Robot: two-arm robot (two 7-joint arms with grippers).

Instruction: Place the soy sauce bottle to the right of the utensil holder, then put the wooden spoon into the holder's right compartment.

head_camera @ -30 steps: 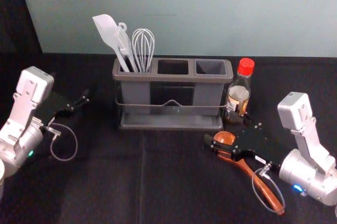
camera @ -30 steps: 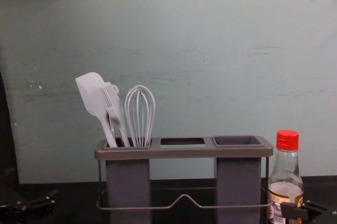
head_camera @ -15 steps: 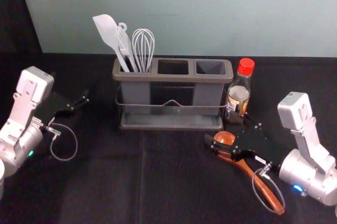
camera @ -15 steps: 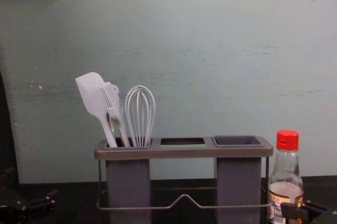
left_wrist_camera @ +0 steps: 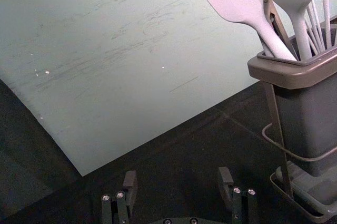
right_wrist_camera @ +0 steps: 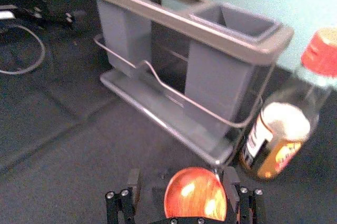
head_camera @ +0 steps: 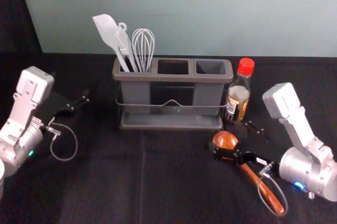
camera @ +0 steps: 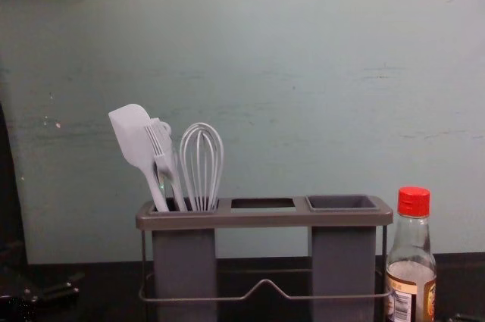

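The soy sauce bottle (head_camera: 239, 97) stands upright just right of the utensil holder (head_camera: 176, 126), its red cap (camera: 414, 201) on. On the cloth in front lies the wooden spoon, bowl (head_camera: 225, 140) toward the holder and handle (head_camera: 269, 198) running to the near right. My right gripper (head_camera: 237, 138) is low over the spoon's bowl end; in the right wrist view the open right gripper (right_wrist_camera: 183, 177) has the bowl (right_wrist_camera: 196, 195) between its fingers, grip not closed. My left gripper (head_camera: 78, 105) stays parked at the left; the left wrist view shows the left gripper (left_wrist_camera: 178, 181) open.
The holder's left compartment holds a white spatula (head_camera: 109, 32), a brush (head_camera: 125, 44) and a whisk (head_camera: 143, 47). Its middle and right (head_camera: 210, 67) compartments hold no utensils. Dark cloth (head_camera: 95, 182) spreads before the holder, and a pale wall (head_camera: 210, 13) rises behind.
My right gripper has tilted and drawn down, away from the bottle, uncovering more of the bottle's label and the spoon's bowl. The left arm, bottle and holder have stayed put.
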